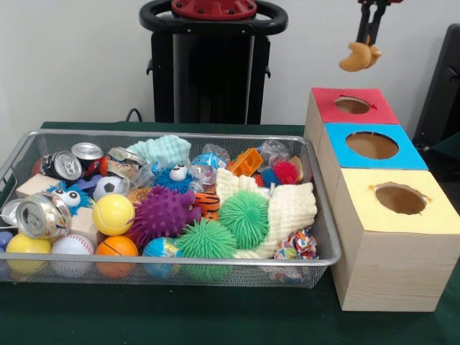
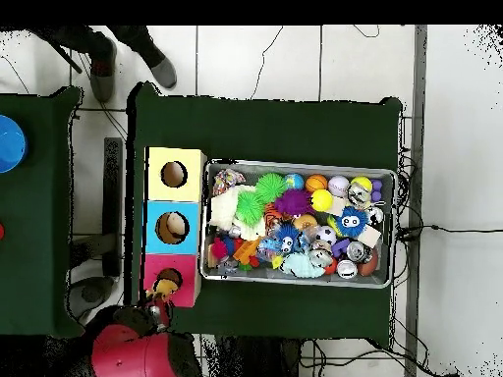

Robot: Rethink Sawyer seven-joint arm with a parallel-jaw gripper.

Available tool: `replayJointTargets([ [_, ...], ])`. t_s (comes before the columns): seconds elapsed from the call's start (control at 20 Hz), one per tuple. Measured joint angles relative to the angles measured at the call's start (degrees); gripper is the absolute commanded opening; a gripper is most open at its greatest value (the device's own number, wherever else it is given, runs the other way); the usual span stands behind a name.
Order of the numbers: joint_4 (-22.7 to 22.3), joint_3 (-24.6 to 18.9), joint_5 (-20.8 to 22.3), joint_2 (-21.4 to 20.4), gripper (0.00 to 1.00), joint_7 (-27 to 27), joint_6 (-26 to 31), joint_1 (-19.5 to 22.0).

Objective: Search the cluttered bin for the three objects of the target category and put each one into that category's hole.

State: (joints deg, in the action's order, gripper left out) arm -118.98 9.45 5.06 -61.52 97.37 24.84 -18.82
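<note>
you have one catch in hand right now: the gripper [image 1: 368,42] hangs high above the red box [image 1: 351,106], its fingers clenched on a small orange toy [image 1: 359,57] that dangles in the air over that box's hole, slightly toward the far side of it. in the overhead view the toy [image 2: 163,289] sits right at the red box [image 2: 172,279], so i judge you are at the drop step, not yet released. how many of the three are already inside you cannot tell, since the holes of the red box, the blue box [image 1: 372,146] and the yellow box [image 1: 399,199] show only dark or wooden interiors. the mesh bin [image 1: 316,244] is still packed with balls, spiky toys, cans and cloths, so expect more searching there. the arm comes straight down from above, wrist vertical, well clear of the bin and well above the box top.
</note>
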Motion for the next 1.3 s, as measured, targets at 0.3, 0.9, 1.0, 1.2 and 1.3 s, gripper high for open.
replayJointTargets([
  [0.3,0.05,-0.01,-1.68,2.29,0.0,2.23,-0.01,-1.31],
  [0.9,0.28,-0.07,-2.61,9.26,0.0,2.4,-0.06,0.91],
  [1.0,0.53,-0.07,-2.62,10.22,0.0,2.4,-0.06,0.94],
  [1.2,1.52,0.16,-2.63,11.7,0.0,2.4,-0.19,0.6],
  [1.3,2.45,0.55,-2.65,12.28,0.0,2.4,-0.21,-0.04],
])
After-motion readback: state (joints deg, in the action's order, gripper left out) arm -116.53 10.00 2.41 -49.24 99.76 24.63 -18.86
